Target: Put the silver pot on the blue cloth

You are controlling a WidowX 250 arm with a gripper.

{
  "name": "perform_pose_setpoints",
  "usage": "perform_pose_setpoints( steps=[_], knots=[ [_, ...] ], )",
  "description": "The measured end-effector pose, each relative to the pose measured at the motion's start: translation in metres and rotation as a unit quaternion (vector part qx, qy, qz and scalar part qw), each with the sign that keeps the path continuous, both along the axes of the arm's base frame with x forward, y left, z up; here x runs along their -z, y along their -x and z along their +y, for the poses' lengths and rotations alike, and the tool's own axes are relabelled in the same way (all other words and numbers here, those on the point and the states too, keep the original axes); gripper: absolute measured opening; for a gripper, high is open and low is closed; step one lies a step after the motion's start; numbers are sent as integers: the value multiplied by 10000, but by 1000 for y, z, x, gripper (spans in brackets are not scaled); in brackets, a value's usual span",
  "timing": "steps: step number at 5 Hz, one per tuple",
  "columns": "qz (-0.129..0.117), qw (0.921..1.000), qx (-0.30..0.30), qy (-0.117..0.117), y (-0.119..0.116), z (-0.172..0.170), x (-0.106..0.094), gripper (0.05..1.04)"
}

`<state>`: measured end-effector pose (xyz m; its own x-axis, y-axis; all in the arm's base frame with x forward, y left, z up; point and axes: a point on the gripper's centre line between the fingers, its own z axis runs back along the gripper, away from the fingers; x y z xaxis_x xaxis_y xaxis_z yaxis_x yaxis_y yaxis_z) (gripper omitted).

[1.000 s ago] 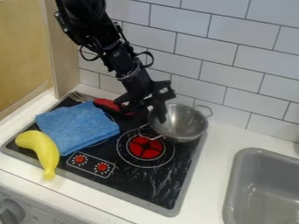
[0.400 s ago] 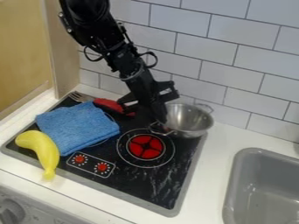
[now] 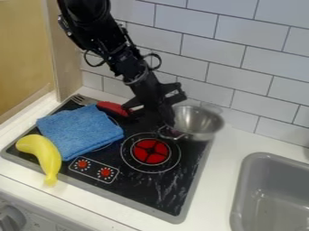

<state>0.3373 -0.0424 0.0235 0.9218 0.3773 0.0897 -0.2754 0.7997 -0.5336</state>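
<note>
The black gripper [image 3: 168, 122] hangs down over the back of the stove, shut on the left side of the silver pot [image 3: 199, 121]. The pot is at the stove's back right corner, by the tiled wall, blurred and slightly tilted. One of its wire handles is just below the fingertips, the other at its far side. The fingers cover part of the pot's left rim. To the left, the blue cloth [image 3: 78, 131] lies folded on the black stove top, apart from pot and gripper.
A yellow banana [image 3: 43, 155] lies at the stove's front left, against the cloth. Behind the cloth are a red object [image 3: 111, 107] and a fork [image 3: 80, 99]. The grey sink [image 3: 271, 194] is at the right, and the tiled wall [image 3: 244, 83] stands behind the pot.
The gripper has come down at the pot's left side and closed on it. The pot has shifted slightly right and tilted. Cloth and banana have stayed still.
</note>
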Motion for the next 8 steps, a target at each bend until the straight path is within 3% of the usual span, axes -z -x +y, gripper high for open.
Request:
perform_pose_setpoints(
  steps=[2, 3, 5, 6, 8],
  knots=[
    [-216, 9996, 131, 103, 42, 0, -13, 55],
    [-276, 9996, 0, 9, 61, 20, -19, 55],
    [-315, 9988, -368, 92, 74, 58, -25, 55],
    [-204, 9986, -481, 83, 82, 74, -24, 55],
    [-263, 9968, -753, -65, 74, 110, -25, 55]
  ],
)
